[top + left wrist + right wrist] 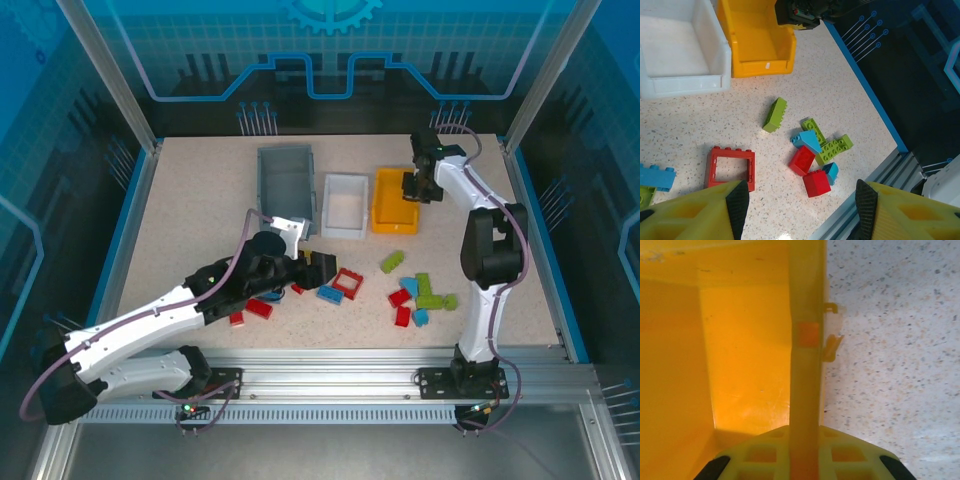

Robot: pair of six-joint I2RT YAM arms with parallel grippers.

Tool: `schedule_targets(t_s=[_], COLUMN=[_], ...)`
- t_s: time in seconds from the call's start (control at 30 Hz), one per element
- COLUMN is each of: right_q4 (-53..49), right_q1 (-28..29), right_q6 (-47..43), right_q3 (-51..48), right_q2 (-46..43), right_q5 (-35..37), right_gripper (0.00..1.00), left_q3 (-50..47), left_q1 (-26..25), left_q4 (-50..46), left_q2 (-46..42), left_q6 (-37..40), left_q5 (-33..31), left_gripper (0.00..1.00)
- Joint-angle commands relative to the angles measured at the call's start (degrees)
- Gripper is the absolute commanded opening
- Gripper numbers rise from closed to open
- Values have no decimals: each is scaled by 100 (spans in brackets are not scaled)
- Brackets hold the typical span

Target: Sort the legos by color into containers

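Right hand (802, 466): closed on the right wall of the orange-yellow bin (807, 315), which stands on the desk (890, 365) beside the white bin (345, 234). Left hand (802, 207): jaws wide and empty, poised near the red frame (731, 166). Loose legos (816, 150) lie on the desk to the right of the frame.

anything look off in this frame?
Yes. The right gripper is shut on the yellow bin, clamped on its side wall rather than on a brick; the wall runs straight between its fingers. The legos lie loose on the table. Nothing looks spilled or broken.
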Motion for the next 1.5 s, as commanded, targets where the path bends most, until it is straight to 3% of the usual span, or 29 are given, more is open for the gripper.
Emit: schedule_targets(t_s=[0.0, 0.17, 0.33, 0.43, 0.53, 0.77, 0.9, 1.03, 1.2, 1.33, 1.47], right_q4=[-154, 2, 54, 196, 252, 83, -71, 73, 342, 759, 938], right_q1=[-119, -166, -155, -138, -111, -140, -697, -1657, -2198, -2247, -2295], right_q6=[-509, -670, -537, -362, -58, 1621, 2833, 3009, 2925, 3401, 3867], right_q3=[-118, -407, -497, -710, -953, -2578, -4210, -5501, -5996, -6430, -6568], right_q2=[-18, -166, -129, -540, -1134, -3169, -4453, -5340, -5270, -5067, -4917], right_q5=[162, -190, -276, -109, 200, 777, 67, -1011, -1693, -2099, -2070], right_gripper=[14, 20, 44, 61, 67, 68, 70, 74, 80, 81, 79], left_q3=[-12, -22, 22, 22, -12, -58, -84, 27, 227, 317, 367], left_q1=[-50, -72, -133, -182, -255, -664, -968, -1291, -1465, -1470, -1473], left_q4=[-136, -89, -98, -139, -137, 52, 363, 671, 891, 963, 924], left_q2=[-92, -30, 126, 191, 263, 536, 867, 1373, 1901, 2060, 2070], left_q6=[-160, -227, -256, -282, -292, -283, -247, 2, 144, 211, 262], left_q5=[-79, -54, -43, -54, -57, -243, -263, -137, 97, 124, 104], left_gripper=[62, 62, 62, 62, 63, 64, 64, 65, 65, 66, 65])
